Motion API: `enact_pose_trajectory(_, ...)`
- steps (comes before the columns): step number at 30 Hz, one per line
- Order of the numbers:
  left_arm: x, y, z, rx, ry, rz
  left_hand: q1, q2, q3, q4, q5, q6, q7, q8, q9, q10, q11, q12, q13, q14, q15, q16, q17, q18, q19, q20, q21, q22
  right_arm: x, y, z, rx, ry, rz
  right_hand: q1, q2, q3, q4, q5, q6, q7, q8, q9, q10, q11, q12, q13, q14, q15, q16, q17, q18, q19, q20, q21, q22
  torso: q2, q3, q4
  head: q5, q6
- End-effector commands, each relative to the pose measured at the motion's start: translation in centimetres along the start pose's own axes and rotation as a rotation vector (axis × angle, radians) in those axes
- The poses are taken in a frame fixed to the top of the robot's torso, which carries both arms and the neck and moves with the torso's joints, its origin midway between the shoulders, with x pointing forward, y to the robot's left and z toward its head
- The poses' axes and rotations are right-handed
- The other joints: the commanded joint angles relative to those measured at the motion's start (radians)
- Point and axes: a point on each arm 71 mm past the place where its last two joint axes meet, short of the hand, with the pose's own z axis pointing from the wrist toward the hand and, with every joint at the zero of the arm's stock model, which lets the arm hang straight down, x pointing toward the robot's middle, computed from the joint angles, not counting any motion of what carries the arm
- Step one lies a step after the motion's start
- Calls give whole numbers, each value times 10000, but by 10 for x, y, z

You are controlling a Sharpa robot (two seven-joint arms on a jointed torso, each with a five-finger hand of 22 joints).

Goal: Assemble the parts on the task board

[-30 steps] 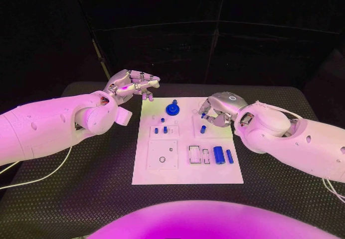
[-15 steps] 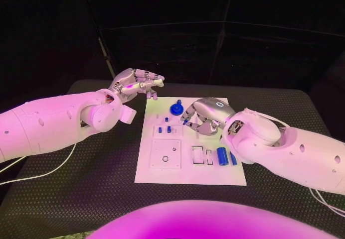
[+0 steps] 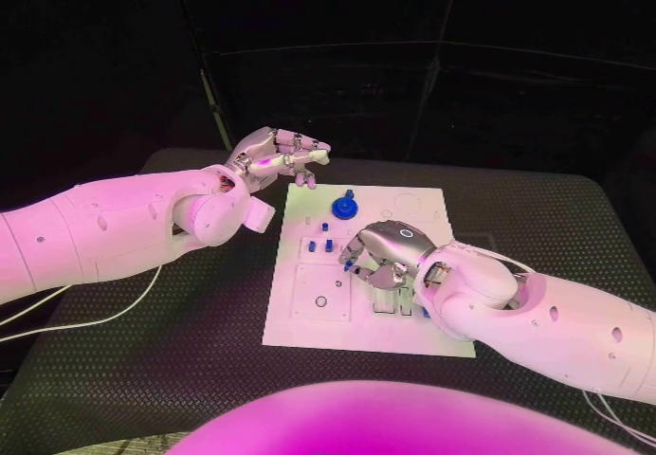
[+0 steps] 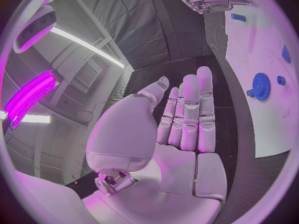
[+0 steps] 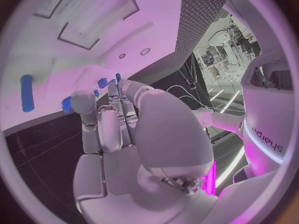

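The white task board point(image 3: 306, 318) lies in the middle of the table. A blue gear point(image 3: 345, 205) stands near its far edge, with small blue pegs point(image 3: 320, 245) just in front of it. My right hand point(image 3: 387, 256) hovers over the board's middle, fingers pointing down, and pinches a small blue part point(image 3: 358, 268) at its fingertips; the same blue part point(image 5: 101, 83) sits between thumb and finger in the right wrist view. My left hand point(image 3: 281, 156) is raised off the board's far left corner and holds nothing, its fingers point(image 4: 190, 109) straight.
A long blue cylinder point(image 5: 26, 92) lies on the board point(image 5: 93, 45) past my right hand. The left wrist view has the blue gear point(image 4: 260, 86) on the board point(image 4: 261, 40). Black matting point(image 3: 164, 360) surrounds the board.
My right hand has swung from the board's right edge to over its middle, nearer to me, with the blue part at its fingertips. The left hand has stayed raised.
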Motion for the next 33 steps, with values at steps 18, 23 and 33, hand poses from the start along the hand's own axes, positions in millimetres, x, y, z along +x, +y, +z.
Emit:
enact_pose_trajectory(18,4,-2,2,147,103,-23,74,38,-24,-91,-21,-31,65,46,-20,-130,13,51,-11,-71,-2,-76,-31,63,7,51,-69,-38,23,3,5,175,554,-145,-183,29,22,-21,-115,90,2,0,8,64,-3,-82,8,392,-55,37,-49,-109,59,11,48,-16,4,1,-11,252,2)
enact_pose_trajectory(23,4,-2,3,136,125,-32,74,37,-26,-92,-21,-34,67,45,-21,-137,15,50,-12,-71,-1,-78,-33,62,8,52,-72,-41,25,6,6,82,490,-111,-185,29,22,-21,-116,90,2,-1,8,64,-3,-83,7,392,-55,35,-53,-109,57,12,47,-18,5,4,-17,275,2)
enact_pose_trajectory(33,4,-2,3,119,139,-36,74,37,-26,-92,-21,-34,67,45,-21,-137,15,50,-12,-71,-1,-78,-33,62,8,52,-72,-41,26,8,7,55,477,-90,-185,29,22,-21,-116,90,2,-1,8,64,-3,-83,7,392,-55,35,-53,-109,57,12,47,-18,4,5,-10,281,2)
